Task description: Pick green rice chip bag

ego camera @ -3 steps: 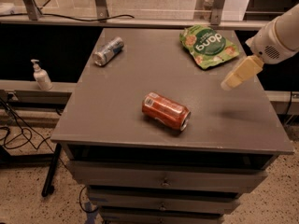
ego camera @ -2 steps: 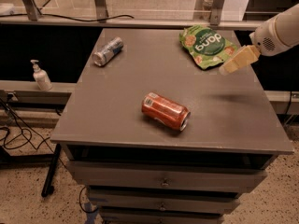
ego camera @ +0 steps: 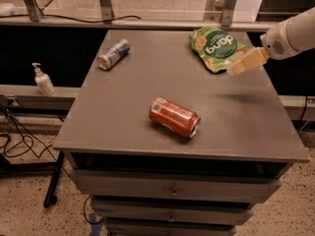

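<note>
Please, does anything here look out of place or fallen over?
Both cans lie on their sides: the red can near the front, the silver can far left. The gripper hovers by the green rice chip bag.

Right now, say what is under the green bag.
The green rice chip bag lies on the grey table; anything beneath is covered. The gripper hovers by its right edge.

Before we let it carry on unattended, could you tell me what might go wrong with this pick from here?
The gripper hovers at the edge of the green rice chip bag, which lies flat; a low sideways approach might shove it rather than grip it. The bag also sits near the far edge of the table, so a push could slide it off.
</note>
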You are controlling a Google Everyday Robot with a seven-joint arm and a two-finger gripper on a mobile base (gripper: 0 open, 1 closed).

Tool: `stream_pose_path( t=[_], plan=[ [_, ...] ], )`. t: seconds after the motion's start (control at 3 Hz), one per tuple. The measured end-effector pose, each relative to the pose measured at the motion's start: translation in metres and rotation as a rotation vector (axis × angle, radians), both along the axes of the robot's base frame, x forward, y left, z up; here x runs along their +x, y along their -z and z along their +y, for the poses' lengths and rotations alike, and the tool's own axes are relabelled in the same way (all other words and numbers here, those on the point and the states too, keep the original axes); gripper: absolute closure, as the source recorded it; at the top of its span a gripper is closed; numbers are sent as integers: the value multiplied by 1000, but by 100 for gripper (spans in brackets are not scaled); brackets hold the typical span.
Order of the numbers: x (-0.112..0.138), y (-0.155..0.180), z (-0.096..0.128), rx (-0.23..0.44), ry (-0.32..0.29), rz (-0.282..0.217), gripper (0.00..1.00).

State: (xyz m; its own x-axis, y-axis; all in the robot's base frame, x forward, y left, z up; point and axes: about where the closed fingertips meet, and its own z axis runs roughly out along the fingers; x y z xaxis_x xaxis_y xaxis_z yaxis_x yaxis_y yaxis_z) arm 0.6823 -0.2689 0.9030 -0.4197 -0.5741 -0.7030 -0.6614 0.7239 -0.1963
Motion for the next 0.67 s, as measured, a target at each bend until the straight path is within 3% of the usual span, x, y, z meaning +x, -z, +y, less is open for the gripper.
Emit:
stream_pose_path(
  t=[0.67],
  plan=[
    [73, 18, -9, 221, 108, -106, 0]
  ],
)
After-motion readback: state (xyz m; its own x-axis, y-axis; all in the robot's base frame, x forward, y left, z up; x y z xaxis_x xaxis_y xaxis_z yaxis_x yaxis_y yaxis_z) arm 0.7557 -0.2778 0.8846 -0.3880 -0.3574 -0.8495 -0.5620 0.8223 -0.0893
